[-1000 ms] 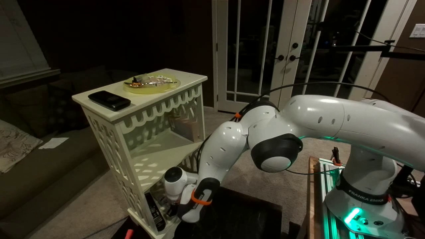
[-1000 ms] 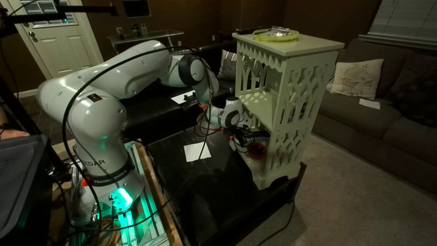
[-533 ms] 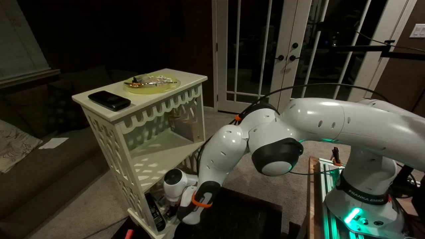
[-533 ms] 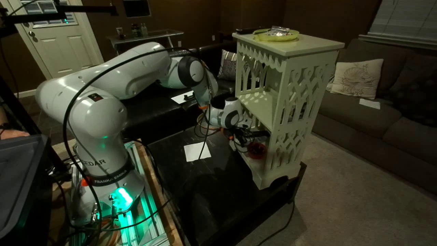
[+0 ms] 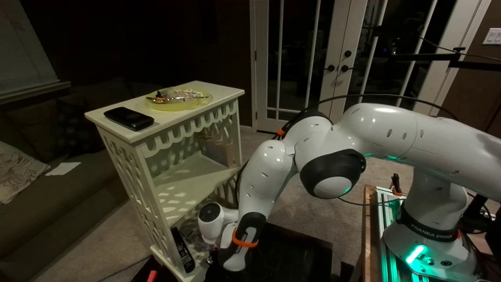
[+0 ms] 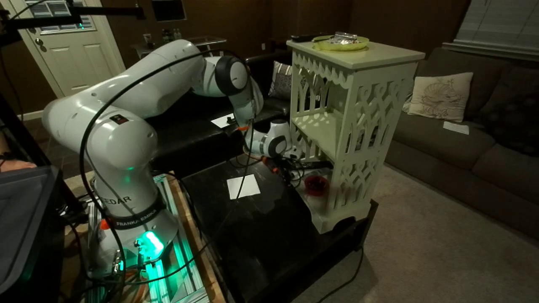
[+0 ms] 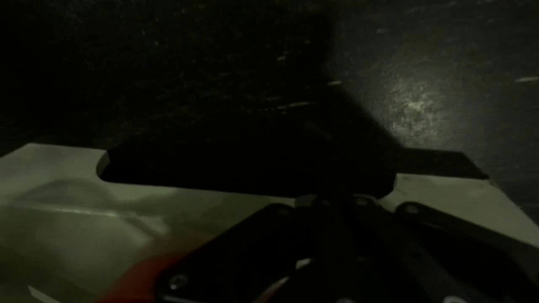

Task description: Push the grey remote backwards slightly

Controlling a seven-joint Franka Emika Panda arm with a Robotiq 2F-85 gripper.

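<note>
A dark remote with buttons (image 5: 182, 250) lies in the lower compartment of the cream shelf (image 5: 188, 196), along its side wall, in an exterior view. A dark bar (image 6: 318, 165) in an exterior view appears to be the same remote. The remote cannot be made out in the wrist view. My gripper (image 6: 294, 171) is in front of the lower compartment, close to the near end of that bar; I cannot tell if they touch. In the wrist view the gripper's fingers (image 7: 337, 204) are together over the shelf's front base edge, with nothing seen between them.
A red bowl (image 6: 316, 186) stands in the lower compartment beside the gripper; it also shows in the wrist view (image 7: 143, 277). On the shelf top lie a black handset (image 5: 129, 118) and a yellow plate (image 5: 178, 105) with wrapped items. The shelf stands on a black table (image 6: 261, 235).
The arm has drawn back from the shelf, taking the gripper partly out of the lower compartment. More of the red bowl shows. The remote shows no clear movement.
</note>
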